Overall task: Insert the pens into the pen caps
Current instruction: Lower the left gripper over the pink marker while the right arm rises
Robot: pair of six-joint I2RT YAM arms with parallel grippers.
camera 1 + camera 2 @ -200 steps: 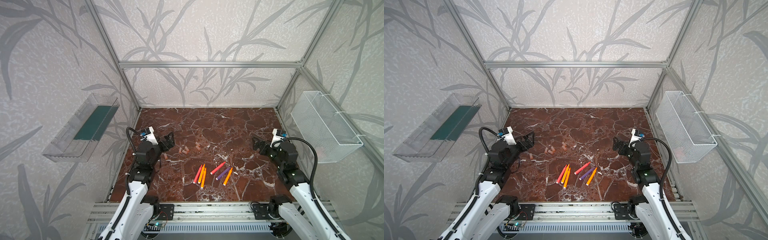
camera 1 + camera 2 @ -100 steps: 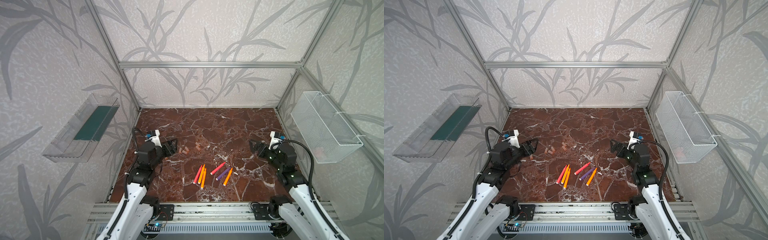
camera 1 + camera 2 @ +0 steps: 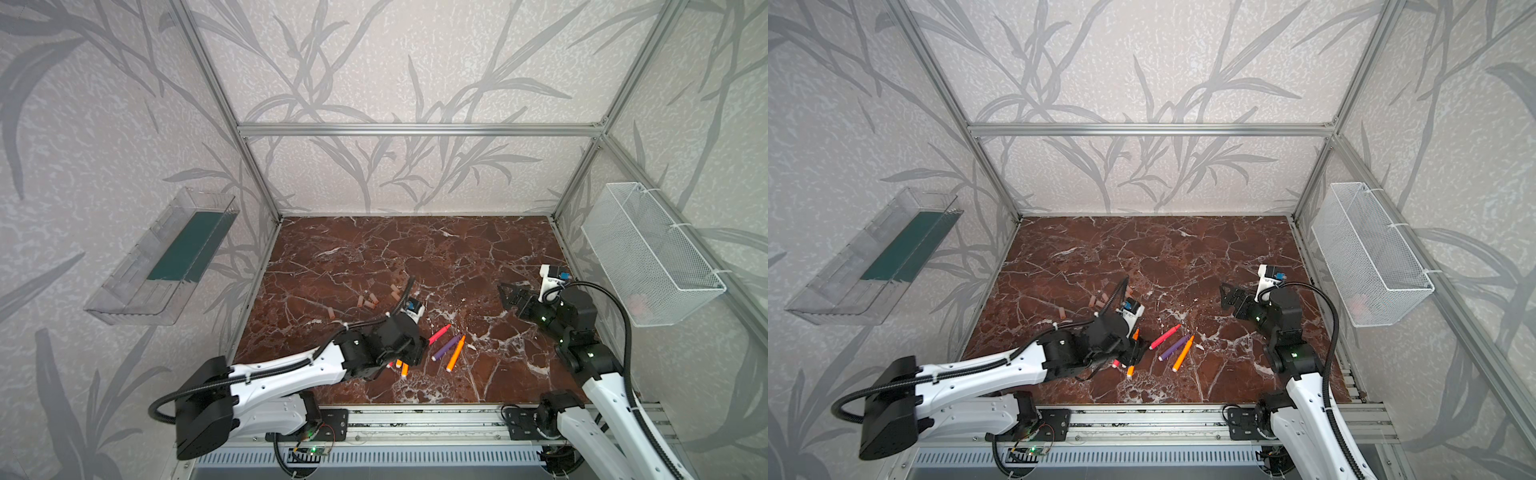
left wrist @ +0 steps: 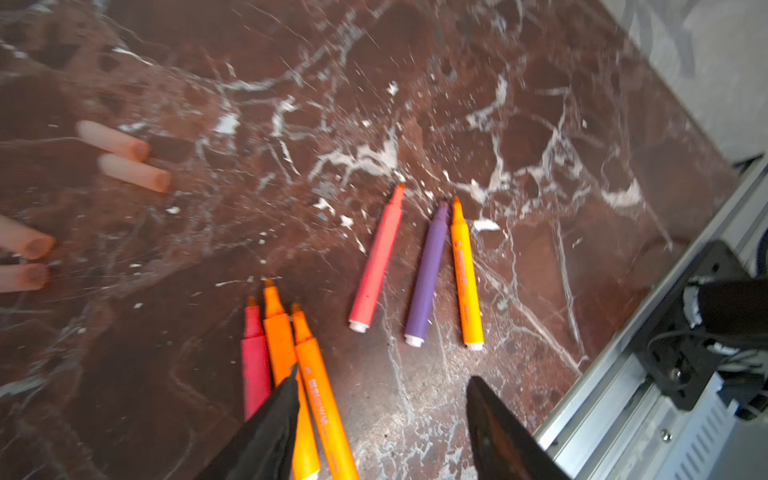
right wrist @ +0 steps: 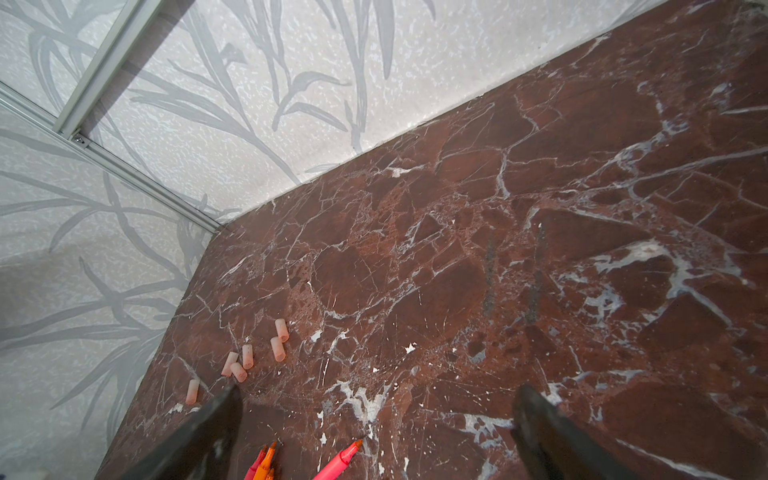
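Observation:
Three pens lie side by side mid-table: pink-red (image 4: pixel 378 262), purple (image 4: pixel 428 274) and orange (image 4: pixel 465 278); both top views show them (image 3: pixel 446 347) (image 3: pixel 1173 348). A second trio, one dark pink (image 4: pixel 254 361) and two orange (image 4: pixel 316 382), lies under my left gripper (image 4: pixel 382 382) (image 3: pixel 415 353), which is open. One fingertip (image 4: pixel 286 399) overlaps the middle orange pen; the outer orange pen lies just inside it. Pale peach pen caps (image 5: pixel 247 356) (image 3: pixel 368 301) (image 4: pixel 135 172) lie scattered behind. My right gripper (image 5: pixel 376 399) (image 3: pixel 509 295) (image 3: pixel 1229 297) hovers open and empty to the right.
A clear plastic tray (image 3: pixel 162 257) hangs on the left wall and a white wire basket (image 3: pixel 648 257) on the right wall. An aluminium rail (image 3: pixel 415 419) (image 4: pixel 623 395) runs along the table's front edge, close to my left gripper.
My left arm has swung from the table's left side, near the caps, over to the trio of pens and its jaws have narrowed. The right arm has barely moved.

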